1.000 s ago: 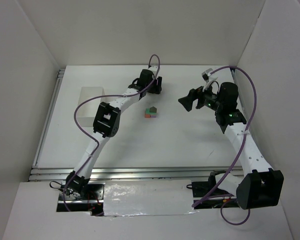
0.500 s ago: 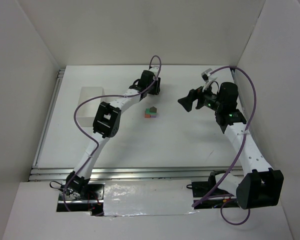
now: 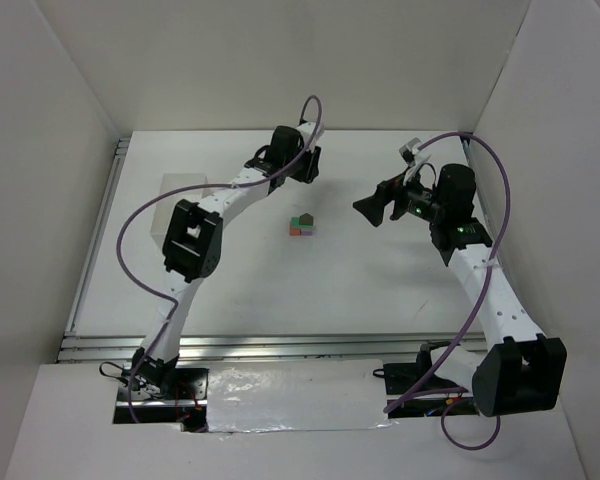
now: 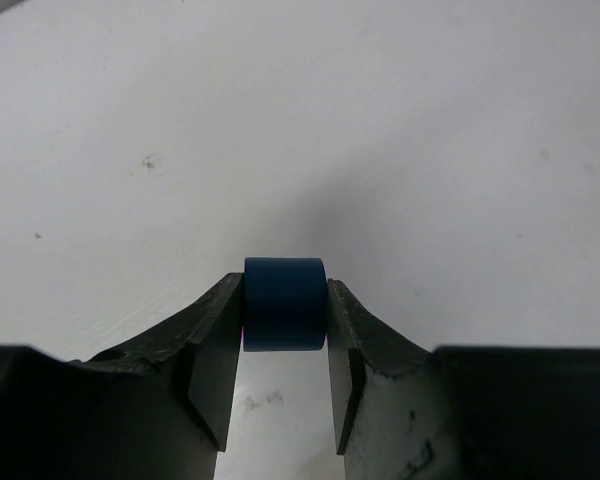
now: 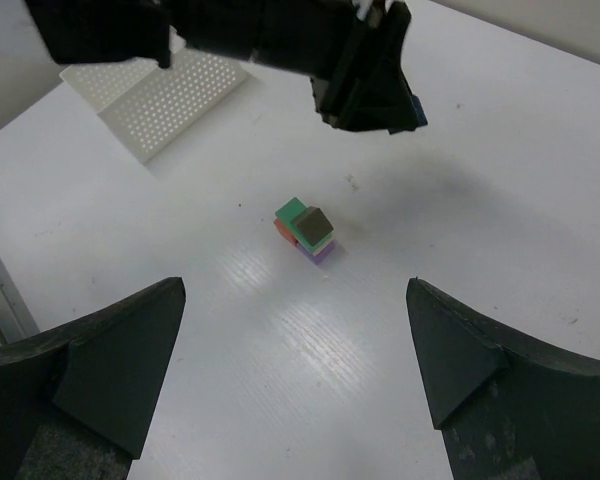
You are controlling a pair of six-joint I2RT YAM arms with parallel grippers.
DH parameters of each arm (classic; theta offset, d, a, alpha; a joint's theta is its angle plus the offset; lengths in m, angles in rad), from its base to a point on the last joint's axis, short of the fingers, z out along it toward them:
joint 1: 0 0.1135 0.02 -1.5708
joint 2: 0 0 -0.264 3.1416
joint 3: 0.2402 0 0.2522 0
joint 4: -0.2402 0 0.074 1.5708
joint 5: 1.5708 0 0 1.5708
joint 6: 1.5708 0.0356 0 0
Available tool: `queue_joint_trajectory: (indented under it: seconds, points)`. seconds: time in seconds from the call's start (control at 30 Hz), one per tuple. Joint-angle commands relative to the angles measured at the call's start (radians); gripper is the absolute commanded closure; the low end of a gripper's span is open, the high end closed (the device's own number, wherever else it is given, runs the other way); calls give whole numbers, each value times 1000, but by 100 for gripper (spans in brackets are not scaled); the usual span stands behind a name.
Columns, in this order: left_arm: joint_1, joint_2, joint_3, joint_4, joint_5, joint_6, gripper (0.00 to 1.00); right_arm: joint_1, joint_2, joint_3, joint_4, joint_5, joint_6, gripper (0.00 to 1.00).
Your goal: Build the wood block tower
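Small dark blue wooden cube (image 4: 284, 305) is clamped in left gripper (image 3: 302, 168). Stack of tiny painted wooden cubes (image 3: 301, 224) is sited apart from it, toward arm bases. Right gripper (image 5: 295, 300) is held wide, empty.

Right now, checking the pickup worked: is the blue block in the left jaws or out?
In. The left wrist view shows the blue block pinched between the jaws of the left gripper, each pressing a side.

High rear camera and right wrist both view the tower (image 3: 301, 224).
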Motion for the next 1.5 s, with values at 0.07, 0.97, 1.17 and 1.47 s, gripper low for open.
queue_joint_trajectory:
  seconds: [0.07,0.97,1.17,1.47]
  points:
    - [49,-235,-114,23,224,116,88,25,-13,37,-8,-24,-48,0]
    - [182,-358,-372,-306,632,750,82,97,39,83,-134,99,-191,0]
    - [152,-339,-393,-330,614,794,80,100,48,85,-146,114,-209,0]
    - [121,-305,-377,-277,620,762,80,103,63,85,-157,124,-215,0]
